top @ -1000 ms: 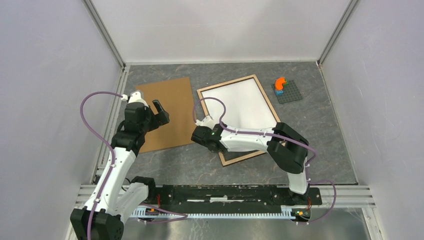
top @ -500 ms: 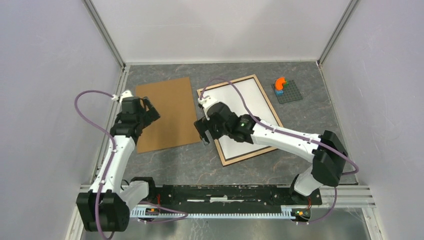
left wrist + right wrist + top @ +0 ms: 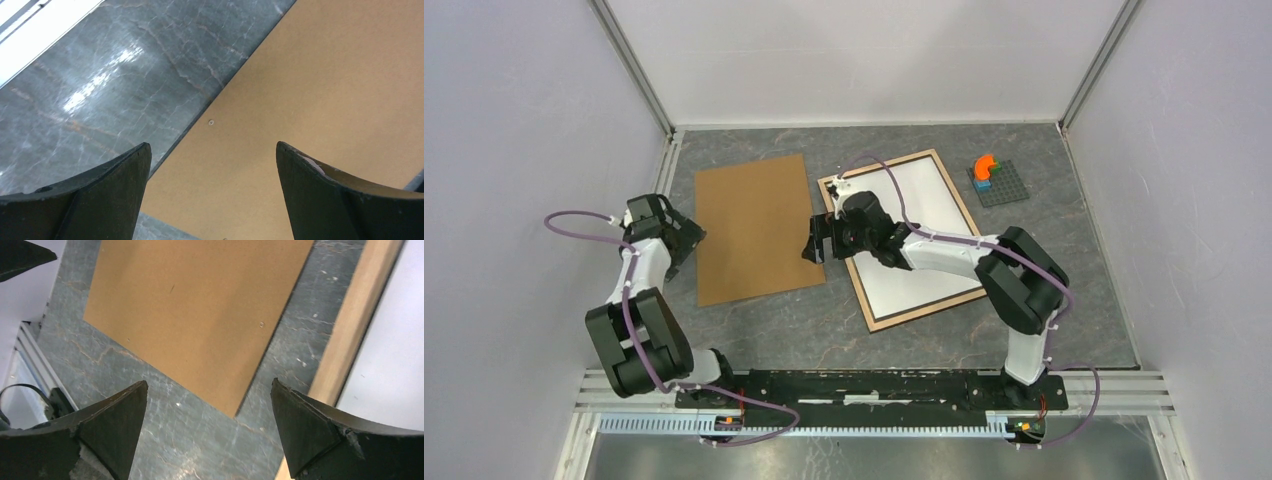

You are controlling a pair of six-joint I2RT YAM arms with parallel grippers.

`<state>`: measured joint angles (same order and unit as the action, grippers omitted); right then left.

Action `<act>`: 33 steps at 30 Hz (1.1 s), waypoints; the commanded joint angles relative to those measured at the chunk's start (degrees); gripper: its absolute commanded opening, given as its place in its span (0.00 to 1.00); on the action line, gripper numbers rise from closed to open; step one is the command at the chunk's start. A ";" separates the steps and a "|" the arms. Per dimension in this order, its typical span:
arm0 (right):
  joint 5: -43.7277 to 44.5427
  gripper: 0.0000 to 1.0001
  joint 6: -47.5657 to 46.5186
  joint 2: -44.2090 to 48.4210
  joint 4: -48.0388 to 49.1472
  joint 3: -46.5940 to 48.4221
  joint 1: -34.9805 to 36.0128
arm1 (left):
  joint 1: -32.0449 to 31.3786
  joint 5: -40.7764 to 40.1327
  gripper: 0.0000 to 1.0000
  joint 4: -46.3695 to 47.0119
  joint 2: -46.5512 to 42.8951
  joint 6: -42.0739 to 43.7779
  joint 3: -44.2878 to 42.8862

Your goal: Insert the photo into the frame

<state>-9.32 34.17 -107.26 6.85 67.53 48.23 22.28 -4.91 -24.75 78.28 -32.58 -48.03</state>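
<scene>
The frame point(image 3: 927, 311) lies flat right of centre, its light wood rim up and plain white point(image 3: 914, 230) filling its inside. The photo's printed face is not in view. My right gripper point(image 3: 816, 243) hovers open over the strip of table between the frame's left rim point(image 3: 350, 340) and the brown board point(image 3: 759, 225). In the right wrist view the gripper point(image 3: 209, 381) holds nothing, with the board's near corner point(image 3: 200, 305) below it. My left gripper point(image 3: 686, 235) is open at the board's left edge. In the left wrist view the gripper point(image 3: 212, 145) is empty above the board point(image 3: 310, 90).
A small grey studded plate point(image 3: 999, 183) with an orange piece point(image 3: 985, 166) sits at the back right. Grey walls enclose the marbled table point(image 3: 764, 320) on three sides, with a metal rail point(image 3: 639, 290) along the left.
My left arm has drawn back from over the board to its left edge. My right gripper has moved away from the frame's near left corner, farther up beside the rim.
</scene>
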 commanded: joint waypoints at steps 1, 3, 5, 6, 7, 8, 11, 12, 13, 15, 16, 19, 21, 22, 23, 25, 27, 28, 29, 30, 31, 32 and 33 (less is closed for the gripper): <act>-3.76 0.98 8.12 -4.57 10.54 0.62 -1.66 | 3.29 10.88 1.00 7.76 4.83 4.27 -4.55; -4.59 0.98 11.02 -6.39 14.16 0.00 -2.11 | 5.04 15.12 1.00 10.48 7.51 5.04 -4.48; -3.75 0.98 10.35 -8.52 11.16 3.07 -2.13 | 6.47 18.11 1.00 11.58 10.49 5.68 -4.94; -3.32 0.98 10.06 -9.51 9.99 4.59 -2.04 | 6.82 18.72 1.00 11.84 11.86 6.38 -5.26; -2.98 0.98 9.91 -10.30 8.91 5.66 -2.10 | 7.15 19.36 1.00 11.76 13.16 6.78 -5.47; -2.79 0.98 9.92 -11.15 8.23 6.62 -2.11 | 7.29 19.95 1.00 11.81 14.08 6.97 -5.66; -2.41 0.98 10.29 -13.22 7.60 8.27 -2.08 | 7.19 19.45 1.00 10.72 17.32 5.39 -5.80; -2.65 0.98 10.60 -13.97 7.88 8.66 -2.09 | 7.16 20.07 1.00 10.50 18.48 4.25 -5.80; -2.81 0.98 10.93 -14.58 7.87 9.17 -2.01 | 7.14 20.79 1.00 10.09 19.34 3.44 -5.98; -3.51 0.98 11.54 -16.15 7.89 10.36 -2.02 | 6.96 20.53 1.00 8.86 20.61 1.96 -5.98; -3.68 0.98 11.84 -16.96 7.67 11.05 -1.91 | 7.03 19.53 1.00 8.08 20.82 1.00 -5.87; -3.04 0.98 12.59 -17.99 6.67 12.37 -1.74 | 6.89 17.17 0.99 5.93 21.29 -0.25 -5.57; 0.03 0.98 11.22 -17.52 4.52 13.23 -1.31 | 6.88 15.97 0.99 5.03 21.60 -1.16 -5.50; 0.00 0.98 11.24 -17.47 4.94 13.25 -1.20 | 6.75 15.75 1.00 4.77 21.73 -1.74 -5.30; -1.35 0.98 12.00 -17.77 6.11 13.29 -1.21 | 6.55 16.05 1.00 4.72 22.01 -2.45 -4.94; -4.12 0.98 12.79 -18.18 8.26 13.82 -1.17 | 6.05 16.93 1.00 4.52 22.78 -3.57 -4.50; -4.06 0.97 12.26 -16.41 9.84 13.23 -0.63 | 5.34 17.10 1.00 4.12 22.66 -4.40 -4.34; -4.30 0.97 12.06 -14.96 10.63 12.85 -0.43 | 5.22 17.33 1.00 4.02 22.37 -4.84 -3.99; -4.77 0.96 12.10 -13.51 11.55 12.51 -0.42 | 4.71 17.73 1.00 4.01 22.08 -5.23 -3.56; -5.65 0.96 12.58 -12.47 11.97 12.37 -0.53 | 4.19 17.67 1.00 4.09 21.53 -5.74 -3.23; -6.21 0.96 13.03 -11.08 12.29 12.21 -0.62 | 3.32 17.70 1.00 4.02 21.07 -6.28 -2.81; -6.34 0.95 13.32 -9.60 12.45 11.91 -0.58 | 2.27 17.84 1.00 3.97 20.43 -6.81 -2.34; -6.30 0.95 13.60 -8.34 12.36 11.51 -0.61 | 1.29 17.99 1.00 3.96 19.67 -7.26 -1.89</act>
<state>-13.52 46.54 -123.20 14.57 78.83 47.16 27.33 12.25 -14.44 96.90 -35.20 -54.35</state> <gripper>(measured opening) 0.957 0.994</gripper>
